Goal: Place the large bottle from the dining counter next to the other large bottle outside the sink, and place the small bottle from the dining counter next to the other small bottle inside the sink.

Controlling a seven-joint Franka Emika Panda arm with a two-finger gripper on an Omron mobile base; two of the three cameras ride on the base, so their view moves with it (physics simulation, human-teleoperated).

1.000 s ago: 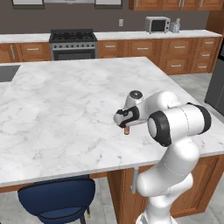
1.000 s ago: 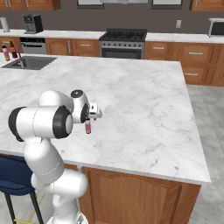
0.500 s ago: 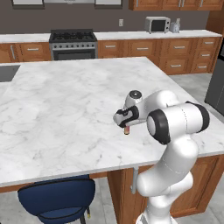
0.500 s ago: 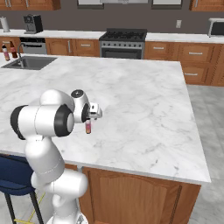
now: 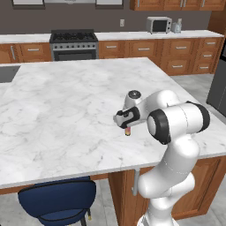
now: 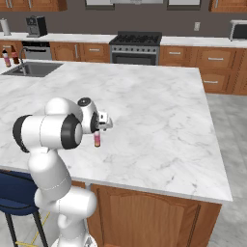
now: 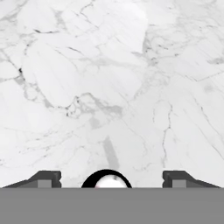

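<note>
Closing from full width, the gripper brackets the small bottle on the counter; jaws still wide, not yet gripping.

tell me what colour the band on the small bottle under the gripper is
Reddish-pink, on the small bottle, clearest in the right base view.

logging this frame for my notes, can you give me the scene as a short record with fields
surface: dining counter, white marble
gripper: above the counter near its front edge, jaws apart either side of the small bottle
small bottle: upright on the counter, top seen between the fingertips in the hand view
grip: not closed on the bottle
sink: far left corner, two bottles beside it
</note>
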